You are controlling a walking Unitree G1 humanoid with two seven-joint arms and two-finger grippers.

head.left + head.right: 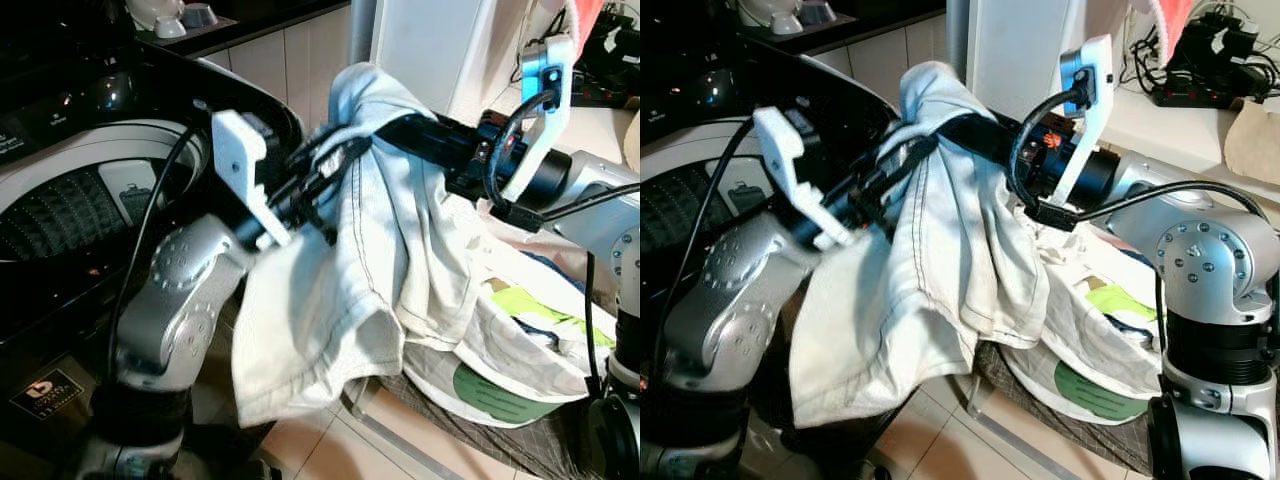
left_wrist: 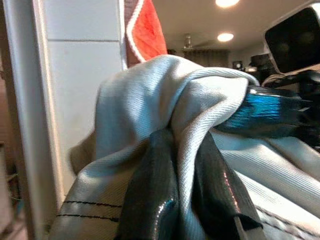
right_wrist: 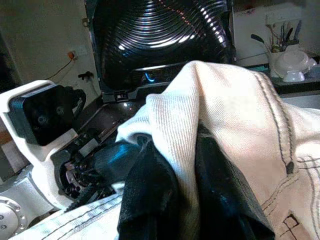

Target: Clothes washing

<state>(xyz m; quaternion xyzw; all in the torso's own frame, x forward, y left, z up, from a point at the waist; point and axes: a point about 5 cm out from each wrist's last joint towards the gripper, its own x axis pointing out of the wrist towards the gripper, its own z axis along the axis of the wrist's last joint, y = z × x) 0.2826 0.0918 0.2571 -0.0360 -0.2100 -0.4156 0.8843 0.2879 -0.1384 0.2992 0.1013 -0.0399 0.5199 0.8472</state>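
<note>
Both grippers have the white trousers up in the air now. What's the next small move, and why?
Probably swing both arms to the robot's left, over the open washer drum. The left gripper and right gripper each pinch the white trousers, which hang beside the washer above the laundry pile, not over the opening.

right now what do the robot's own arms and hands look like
Both arms are silver metal with rounded joint housings ringed by small screws. The left arm has a black base collar. Each wrist carries a white bracket with a black camera; the right one glows blue. Thin black cables loop along both arms. The left hand and right hand each have two long glossy black fingers.
</note>
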